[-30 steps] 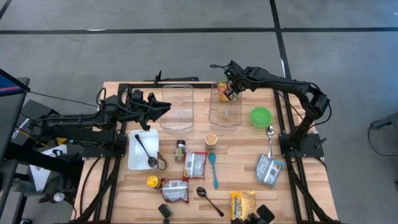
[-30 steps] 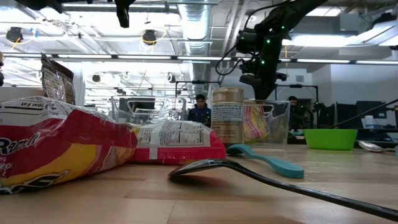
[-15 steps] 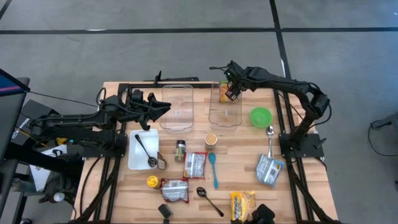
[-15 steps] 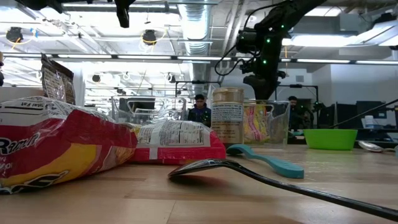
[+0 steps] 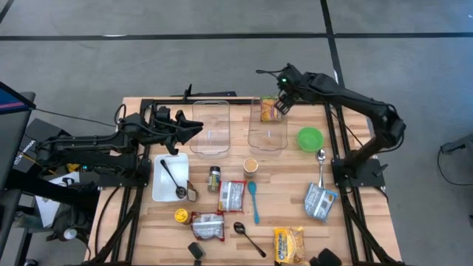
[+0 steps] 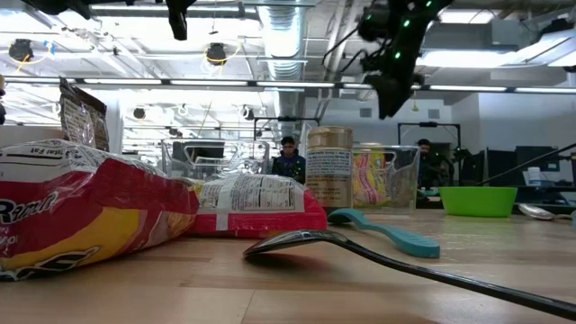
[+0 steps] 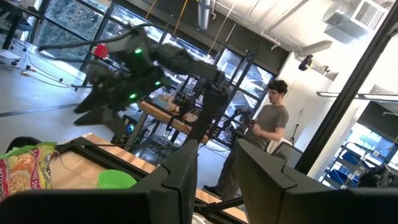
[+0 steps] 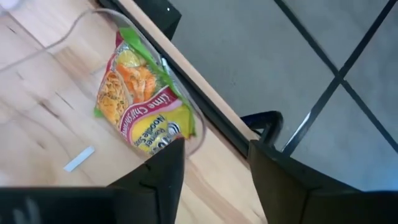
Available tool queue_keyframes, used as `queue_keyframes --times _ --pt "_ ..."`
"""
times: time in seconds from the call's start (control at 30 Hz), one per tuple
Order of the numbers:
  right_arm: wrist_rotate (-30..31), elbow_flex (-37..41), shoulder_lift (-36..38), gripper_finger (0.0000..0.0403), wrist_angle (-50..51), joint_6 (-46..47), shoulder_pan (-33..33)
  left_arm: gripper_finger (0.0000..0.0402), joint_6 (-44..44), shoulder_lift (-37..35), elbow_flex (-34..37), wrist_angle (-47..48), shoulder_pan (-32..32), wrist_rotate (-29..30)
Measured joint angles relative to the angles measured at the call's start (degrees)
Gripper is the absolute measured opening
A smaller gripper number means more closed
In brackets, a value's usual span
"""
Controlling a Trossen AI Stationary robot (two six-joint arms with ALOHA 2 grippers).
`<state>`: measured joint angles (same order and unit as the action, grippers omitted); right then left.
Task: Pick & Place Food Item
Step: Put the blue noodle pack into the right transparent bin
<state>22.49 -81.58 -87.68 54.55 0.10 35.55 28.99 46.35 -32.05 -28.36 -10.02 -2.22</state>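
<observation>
A yellow-and-red noodle packet (image 5: 267,108) (image 8: 137,106) stands on edge in the far end of the right clear container (image 5: 267,129), against its end wall; in the low view the packet (image 6: 371,180) shows upright behind the clear wall. My right gripper (image 5: 281,103) (image 8: 214,180) hangs open above and just to the right of the packet, with nothing between its fingers. My left gripper (image 5: 194,127) (image 7: 217,180) waits open over the left clear container (image 5: 211,127), empty.
On the wood lie a green bowl (image 5: 310,138), a spoon (image 5: 321,159), a cup (image 5: 250,165), a spice jar (image 5: 213,177), a white tray (image 5: 168,185), a teal spoon (image 5: 253,201) and several food packets (image 5: 231,196). A person (image 7: 267,134) stands beyond the table.
My right gripper has risen out of the right clear container and drawn a little toward the table's right edge. The noodle packet has stayed behind in the container's far end.
</observation>
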Motion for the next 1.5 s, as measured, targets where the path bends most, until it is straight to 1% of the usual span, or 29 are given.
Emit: queue_keyframes --times 0.07,0.13,0.23,0.4,0.5,0.6,0.73,0.9,0.97,1.07,1.2,1.3,1.5 --pt "-0.4 0.0 2.4 0.0156 1.2 1.2 -0.4 0.0102 0.0 0.0 0.0 0.0 0.0 0.0" --pt "-2.7 0.0 4.9 0.0144 2.6 3.2 -0.9 0.0102 0.0 0.0 0.0 0.0 0.0 0.0" --pt "-9.2 0.0 8.5 0.0127 4.4 7.4 -2.0 0.0102 0.0 0.0 0.0 0.0 0.0 0.0" --pt "-22.5 0.0 13.0 0.0106 7.2 14.0 -4.8 0.0102 0.0 0.0 0.0 -0.1 0.0 0.0" --pt "-27.8 0.0 14.6 0.0099 9.3 15.7 -7.9 0.0102 0.0 0.0 0.0 -0.6 0.0 0.0" --pt "-30.6 0.0 15.4 0.0096 12.5 16.5 -12.1 0.0102 0.0 0.0 0.0 -1.5 0.0 0.0" --pt "-30.8 0.0 15.7 0.0088 18.5 18.2 -19.1 0.0102 0.0 0.0 0.0 -1.7 0.0 0.0" --pt "-30.8 0.0 15.7 0.0075 23.0 25.4 -27.3 0.0102 0.0 0.0 0.0 -1.7 0.0 0.0" --pt "-29.9 0.0 15.7 0.0072 23.8 28.6 -30.4 0.0102 0.0 0.0 0.0 -1.7 0.0 0.0" --pt "-27.8 0.0 15.6 0.0071 24.7 34.3 -34.9 0.0102 0.0 0.0 0.0 -1.7 0.0 0.0" --pt "-23.1 0.0 15.2 0.0071 25.8 42.5 -40.7 0.0102 0.0 0.0 0.0 -1.7 0.0 0.0" --pt "-20.8 0.9 14.4 0.0071 26.1 49.2 -45.0 0.0102 0.0 0.0 0.0 -1.7 0.0 0.0" --pt "-20.1 5.8 12.9 0.0071 27.1 60.5 -52.5 0.0102 0.0 0.0 0.0 -1.6 0.0 0.0"
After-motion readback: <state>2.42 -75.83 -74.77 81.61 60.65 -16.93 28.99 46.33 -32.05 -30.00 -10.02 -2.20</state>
